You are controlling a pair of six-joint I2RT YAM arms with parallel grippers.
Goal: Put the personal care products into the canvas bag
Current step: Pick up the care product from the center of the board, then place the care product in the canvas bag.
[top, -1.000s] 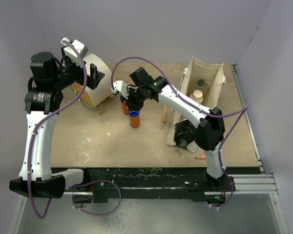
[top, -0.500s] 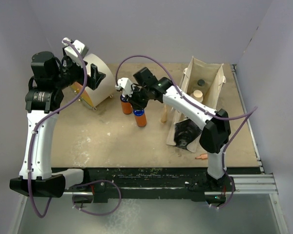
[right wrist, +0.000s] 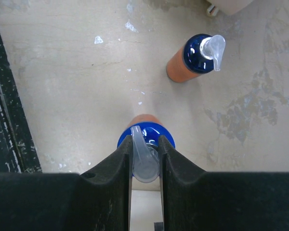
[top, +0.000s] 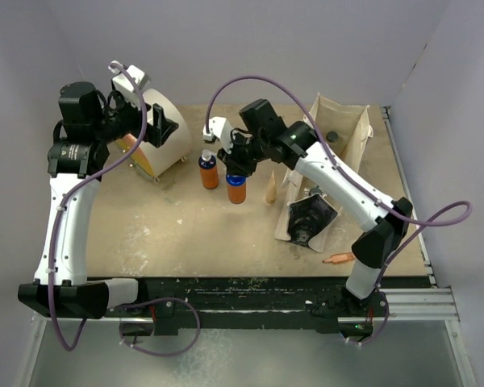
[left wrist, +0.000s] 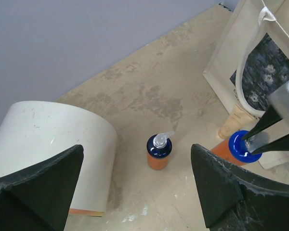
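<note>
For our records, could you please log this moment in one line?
right gripper: shut on orange bottle at pump; left gripper: open, empty; second orange bottle: standing; canvas bag: upright

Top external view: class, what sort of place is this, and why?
Probably a robotics lab test cell: two white-and-black robot arms fixed at the edge of a worn tan tabletop, plain grey-lilac walls boxing it in, and staged props like a beige canvas tote bag.

Soft, even light coming from overhead, faint shadows lying on the desk beneath the arms, small highlights glinting on the blue cap of an orange bottle, the top view looking sharp, the dark fingers of the left hand looming slightly blurred
</note>
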